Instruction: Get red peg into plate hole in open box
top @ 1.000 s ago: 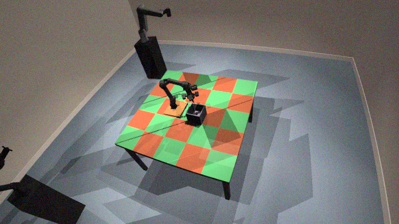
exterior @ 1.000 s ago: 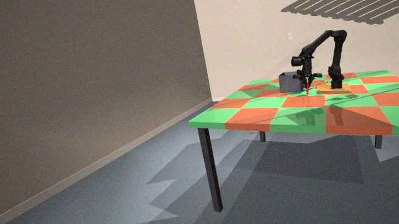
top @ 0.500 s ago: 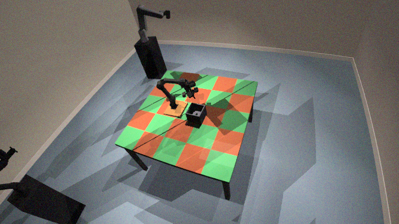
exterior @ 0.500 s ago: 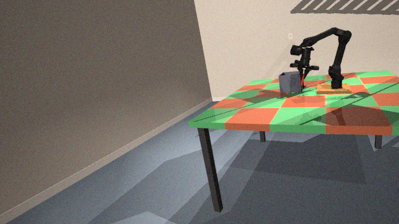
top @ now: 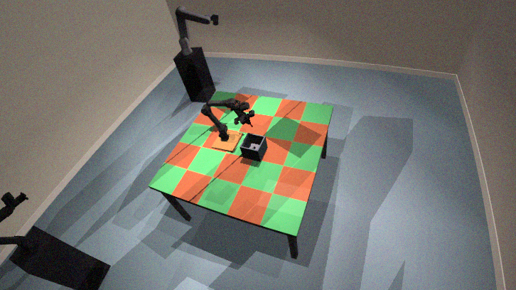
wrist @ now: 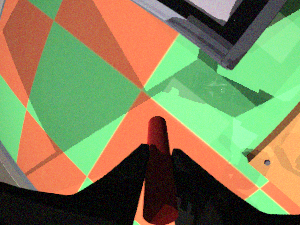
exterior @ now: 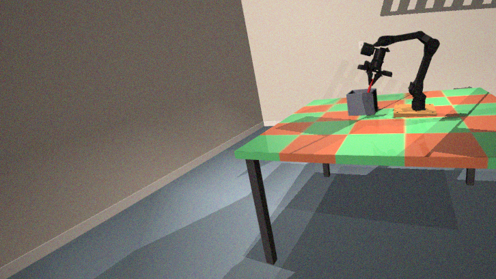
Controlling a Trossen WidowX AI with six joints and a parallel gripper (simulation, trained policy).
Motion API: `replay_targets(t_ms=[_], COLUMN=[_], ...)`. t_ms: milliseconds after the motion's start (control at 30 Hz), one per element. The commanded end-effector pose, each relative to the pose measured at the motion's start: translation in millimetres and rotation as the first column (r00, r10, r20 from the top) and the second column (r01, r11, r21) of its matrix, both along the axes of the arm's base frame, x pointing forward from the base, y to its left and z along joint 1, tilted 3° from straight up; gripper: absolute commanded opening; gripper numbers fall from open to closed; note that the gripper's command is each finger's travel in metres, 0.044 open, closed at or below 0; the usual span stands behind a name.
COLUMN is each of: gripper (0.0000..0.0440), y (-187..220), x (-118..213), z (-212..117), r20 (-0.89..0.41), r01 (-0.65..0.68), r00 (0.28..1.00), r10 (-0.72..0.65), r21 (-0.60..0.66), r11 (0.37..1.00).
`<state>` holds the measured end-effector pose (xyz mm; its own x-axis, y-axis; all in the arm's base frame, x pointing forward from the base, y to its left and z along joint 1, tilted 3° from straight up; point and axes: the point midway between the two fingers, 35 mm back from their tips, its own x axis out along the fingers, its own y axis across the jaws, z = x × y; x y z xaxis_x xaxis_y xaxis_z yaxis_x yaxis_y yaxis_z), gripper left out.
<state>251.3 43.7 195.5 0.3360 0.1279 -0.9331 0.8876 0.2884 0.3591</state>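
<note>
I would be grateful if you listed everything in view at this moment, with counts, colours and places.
Red peg: one, red, tilted between the fingers, outside the box
Open box: one, grey, on the table
Table: one, green and orange checks, dark legs, mid-room
Base board: one, orange-tan, under the arm
Pedestals: two, black, on the floor, each bearing an arm
Arm: one, black, on the board
Gripper: one, black, shut on the red peg
</note>
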Motion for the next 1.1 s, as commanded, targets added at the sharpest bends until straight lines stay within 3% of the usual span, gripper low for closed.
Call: replay_targets(t_ms=[0,1067], gripper=[0.0000,0.0000], y=[-15,-115], x=[3,29], z=[7,-14], r20=[0.007,-0.123], r01=[0.024,0.132], r00=[1.000,0.982], r10=[-0.023,-0.143], r21=[-0.032,-0.093], r11=[0.999,0.987])
